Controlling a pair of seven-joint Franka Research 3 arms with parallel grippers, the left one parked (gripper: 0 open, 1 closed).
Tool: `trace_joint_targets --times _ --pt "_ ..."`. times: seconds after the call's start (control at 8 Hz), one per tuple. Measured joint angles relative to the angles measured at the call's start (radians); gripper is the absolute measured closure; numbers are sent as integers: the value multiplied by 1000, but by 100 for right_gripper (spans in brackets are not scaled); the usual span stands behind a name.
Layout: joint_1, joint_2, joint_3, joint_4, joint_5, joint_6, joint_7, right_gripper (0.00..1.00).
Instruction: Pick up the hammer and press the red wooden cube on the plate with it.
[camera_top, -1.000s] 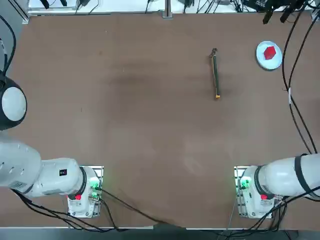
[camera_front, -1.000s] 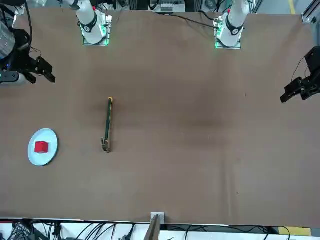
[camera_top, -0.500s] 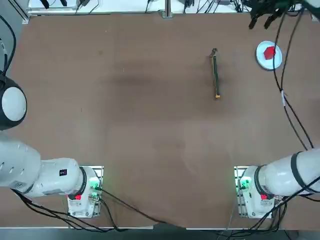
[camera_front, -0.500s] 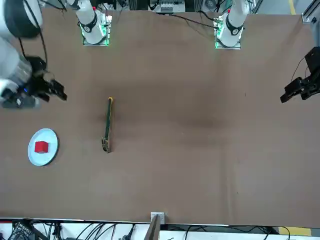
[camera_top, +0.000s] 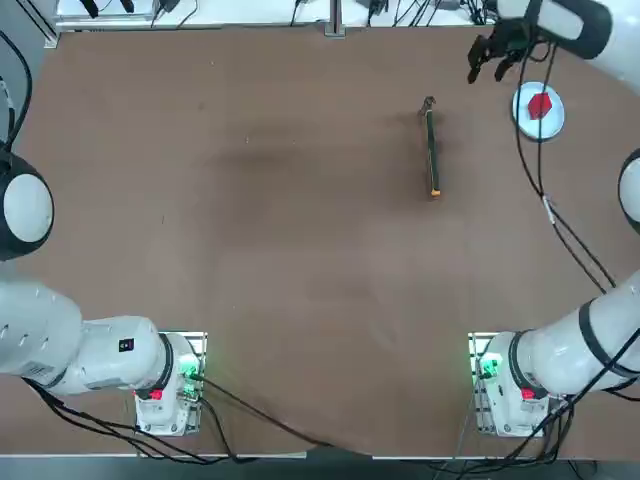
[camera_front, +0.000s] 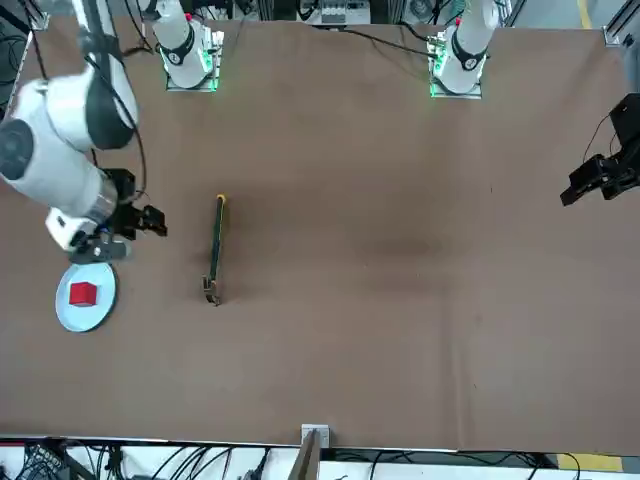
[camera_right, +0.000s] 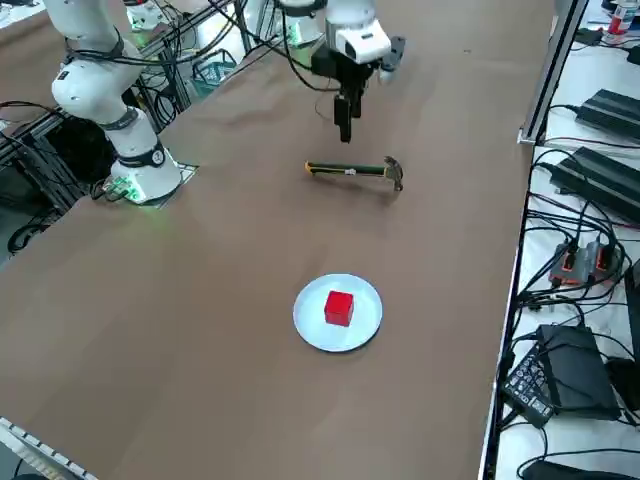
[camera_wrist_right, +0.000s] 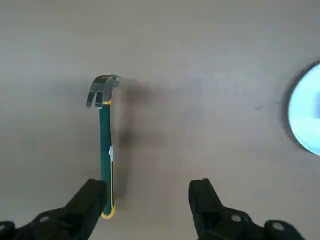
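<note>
Matt brown table (camera_top: 250, 200); hammer (camera_wrist_right: 105, 145) with glossy metal head; glossy plate (camera_right: 310, 325).

On the counter (camera_top: 300, 250) there is one hammer (camera_top: 431, 148), one plate (camera_top: 538, 110) and one red wooden cube (camera_top: 540, 105), so three loose things in all. Two robot arms stand at the counter's near edge, each on one base with a green light, which makes two lit bases. The right gripper (camera_wrist_right: 150, 210) has two fingers (camera_wrist_right: 90, 205), standing apart with nothing between them.
</note>
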Motion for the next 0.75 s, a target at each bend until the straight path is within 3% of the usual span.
trace_joint_targets --times 0.38,0.75 --pt "16 16 0 -94 1 122 31 0" --pt "78 55 3 -152 3 263 210 0"
